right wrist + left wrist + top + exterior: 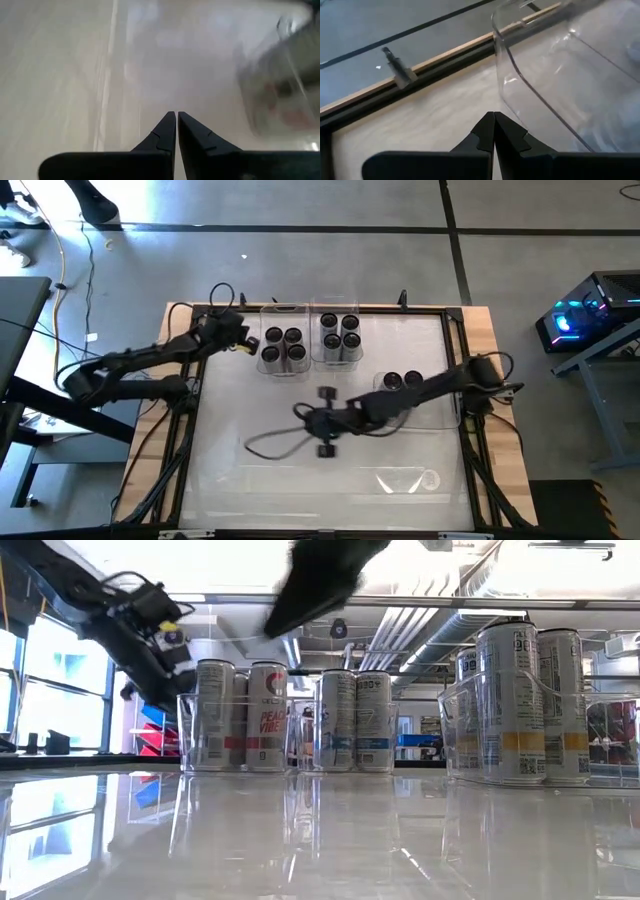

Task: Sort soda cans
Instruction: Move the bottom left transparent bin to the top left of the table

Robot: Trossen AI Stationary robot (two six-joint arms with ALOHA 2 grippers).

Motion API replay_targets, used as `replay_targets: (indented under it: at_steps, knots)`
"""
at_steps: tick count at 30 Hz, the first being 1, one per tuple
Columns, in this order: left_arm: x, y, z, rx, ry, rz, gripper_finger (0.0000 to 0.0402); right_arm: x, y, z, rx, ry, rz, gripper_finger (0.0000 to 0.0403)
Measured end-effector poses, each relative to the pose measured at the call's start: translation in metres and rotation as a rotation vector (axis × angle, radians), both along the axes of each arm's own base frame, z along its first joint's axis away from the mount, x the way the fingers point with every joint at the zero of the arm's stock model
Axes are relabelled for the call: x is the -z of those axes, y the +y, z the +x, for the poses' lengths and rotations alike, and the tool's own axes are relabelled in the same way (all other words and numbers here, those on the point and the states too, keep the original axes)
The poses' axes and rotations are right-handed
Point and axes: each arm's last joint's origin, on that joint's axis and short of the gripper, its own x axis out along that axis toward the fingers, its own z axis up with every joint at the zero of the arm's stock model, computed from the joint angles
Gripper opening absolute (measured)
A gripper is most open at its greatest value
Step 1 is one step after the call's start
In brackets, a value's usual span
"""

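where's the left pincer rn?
High view: the left pincer sits shut and empty at the table's far left, just left of the clear tray holding four soda cans. Its wrist view shows that tray's corner right ahead.

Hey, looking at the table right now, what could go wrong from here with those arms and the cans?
1. The right gripper, shut and empty over mid-table, trails a loose cable that might snag.
2. The left gripper, shut, sits close beside the left clear tray of soda cans; a swing could shove it.
3. The right arm crosses above the right tray's cans and might clip them.
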Motion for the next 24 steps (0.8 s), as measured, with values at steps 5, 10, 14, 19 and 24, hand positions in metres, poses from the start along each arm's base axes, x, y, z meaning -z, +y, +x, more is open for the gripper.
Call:
replay_targets:
  at_steps: [5, 10, 14, 19, 24]
  knots:
    - [-0.015, -0.024, -0.006, 0.052, -0.020, -0.006, 0.0000, -0.036, 0.021, -0.058, -0.053, 0.226, 0.110, 0.0012]
    - [-0.015, -0.044, -0.007, 0.094, -0.088, -0.027, 0.0000, -0.065, 0.031, -0.112, 0.003, 0.425, 0.304, 0.0024]
    - [-0.008, -0.055, -0.005, 0.125, -0.109, -0.060, 0.0000, -0.078, 0.045, -0.150, 0.109, 0.568, 0.397, 0.0080]
    - [0.003, -0.065, -0.003, 0.149, -0.124, -0.087, 0.0000, -0.074, 0.069, -0.185, 0.211, 0.654, 0.303, 0.0187]
    - [0.005, -0.076, 0.001, 0.210, -0.121, -0.101, 0.0000, -0.044, 0.068, -0.202, 0.243, 0.654, 0.189, 0.0252]
